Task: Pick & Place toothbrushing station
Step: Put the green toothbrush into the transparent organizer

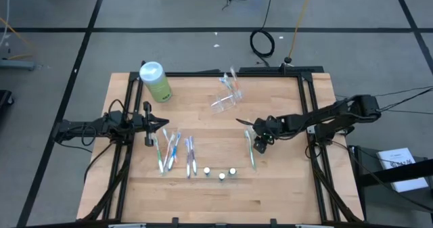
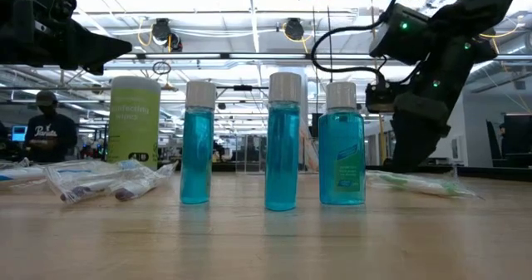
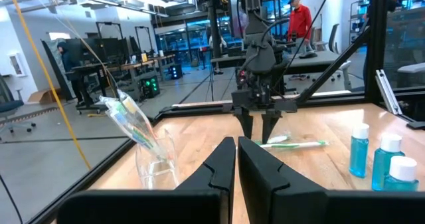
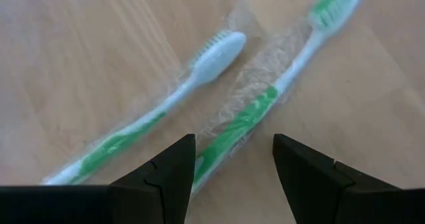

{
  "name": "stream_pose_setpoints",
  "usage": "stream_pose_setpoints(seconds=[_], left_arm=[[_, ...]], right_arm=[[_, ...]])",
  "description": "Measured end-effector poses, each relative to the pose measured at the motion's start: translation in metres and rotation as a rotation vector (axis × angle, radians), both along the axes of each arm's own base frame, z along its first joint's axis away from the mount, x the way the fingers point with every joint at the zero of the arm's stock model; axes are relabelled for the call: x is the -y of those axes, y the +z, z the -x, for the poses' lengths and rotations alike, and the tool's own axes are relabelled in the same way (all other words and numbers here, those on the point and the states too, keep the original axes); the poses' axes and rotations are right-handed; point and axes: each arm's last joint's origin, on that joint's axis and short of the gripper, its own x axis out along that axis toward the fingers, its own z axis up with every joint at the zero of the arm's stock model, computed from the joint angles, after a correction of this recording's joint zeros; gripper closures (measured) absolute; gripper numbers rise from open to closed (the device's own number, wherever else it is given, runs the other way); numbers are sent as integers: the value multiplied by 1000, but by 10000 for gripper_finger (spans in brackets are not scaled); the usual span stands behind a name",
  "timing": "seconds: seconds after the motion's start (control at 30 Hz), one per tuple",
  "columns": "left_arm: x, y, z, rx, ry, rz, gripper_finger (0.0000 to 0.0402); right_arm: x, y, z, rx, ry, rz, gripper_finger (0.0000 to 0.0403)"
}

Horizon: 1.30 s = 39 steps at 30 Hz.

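With the right pincer (image 4: pixel 234 177) released directly above two green toothbrushes (image 4: pixel 247 114) and the left pincer (image 3: pixel 236 159) clenched empty, you have not yet touched the clear holder (image 1: pixel 226 98) lying toward the worktop's (image 1: pixel 291 180) far edge.

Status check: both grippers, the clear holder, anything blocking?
Right gripper open, poised over wrapped green toothbrushes. Left gripper shut, empty, waiting table-left. Clear holder at the far edge, several wrapped brushes inside. Nothing blocking.
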Motion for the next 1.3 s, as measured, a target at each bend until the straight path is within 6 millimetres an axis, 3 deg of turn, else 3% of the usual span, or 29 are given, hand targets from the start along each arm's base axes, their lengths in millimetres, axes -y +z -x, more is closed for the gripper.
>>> stream_pose_setpoints(seconds=[0.3,0.6,0.8,1.07,1.3], left_arm=[[0,0,0,0,2,0,376],[0,0,0,0,2,0,376],[0,0,0,0,2,0,376],[0,0,0,-1,2,0,376],[0,0,0,0,3,0,376]], right_arm=[[2,-10,3,-96,-2,45,210],[14,-15,18,-249,-75,47,249],[23,-14,18,-233,-116,57,273],[42,-12,20,-238,-237,264,302],[46,-12,19,-235,-224,264,340]])
